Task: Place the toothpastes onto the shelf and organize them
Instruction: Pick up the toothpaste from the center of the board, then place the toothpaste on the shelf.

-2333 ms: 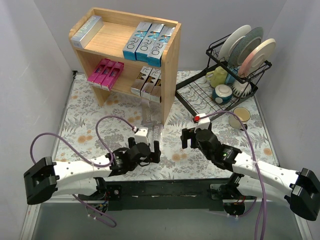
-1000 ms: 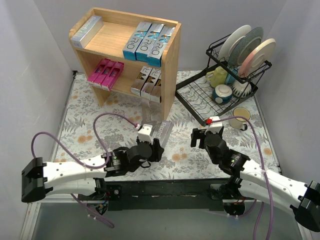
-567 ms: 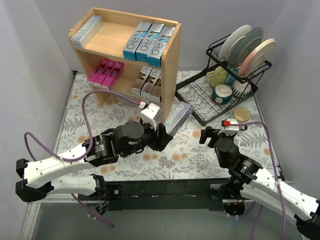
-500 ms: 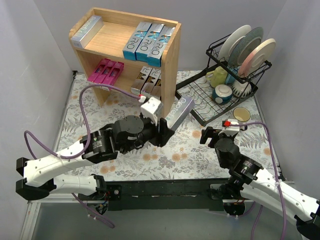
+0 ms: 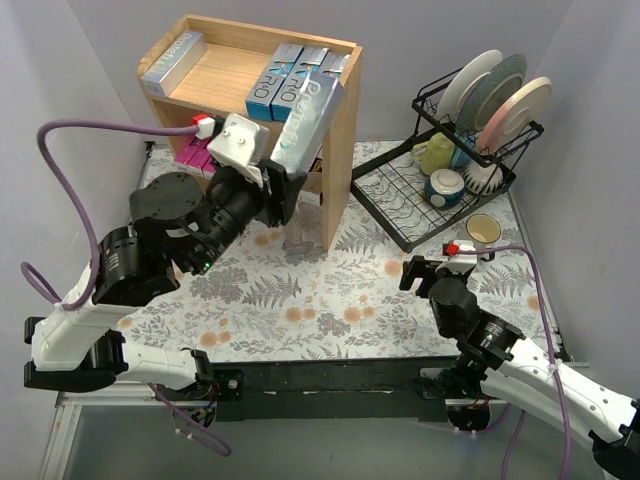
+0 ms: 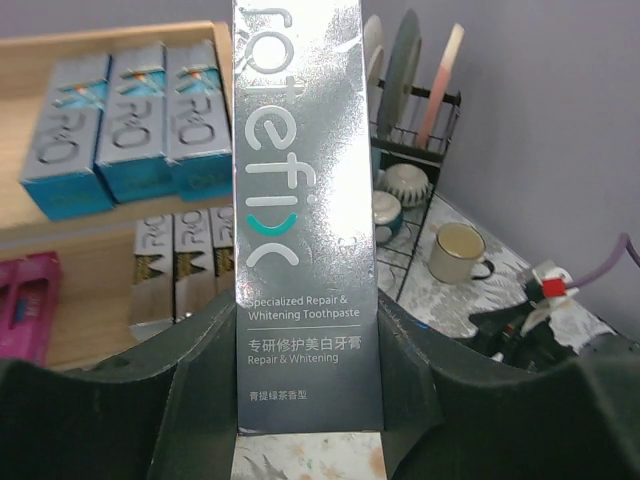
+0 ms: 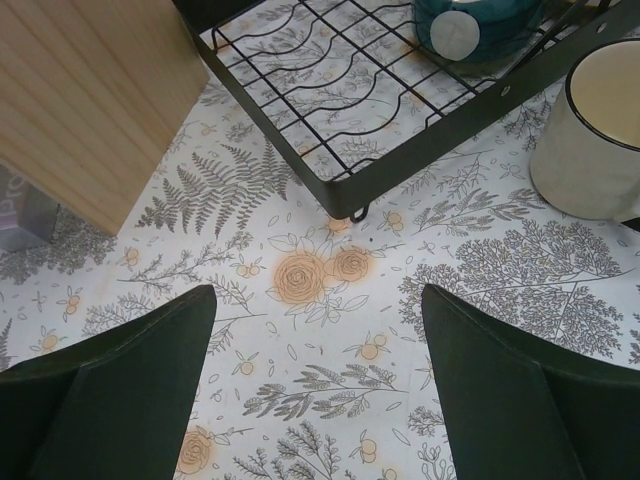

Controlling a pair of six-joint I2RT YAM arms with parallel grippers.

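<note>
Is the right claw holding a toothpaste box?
No, the right claw is open over the flowery table, with nothing between its fingers.

The left gripper has lifted the silver box from the mat up to the shelf top, before the blue boxes. The right gripper has moved back right, toward the cup.
</note>
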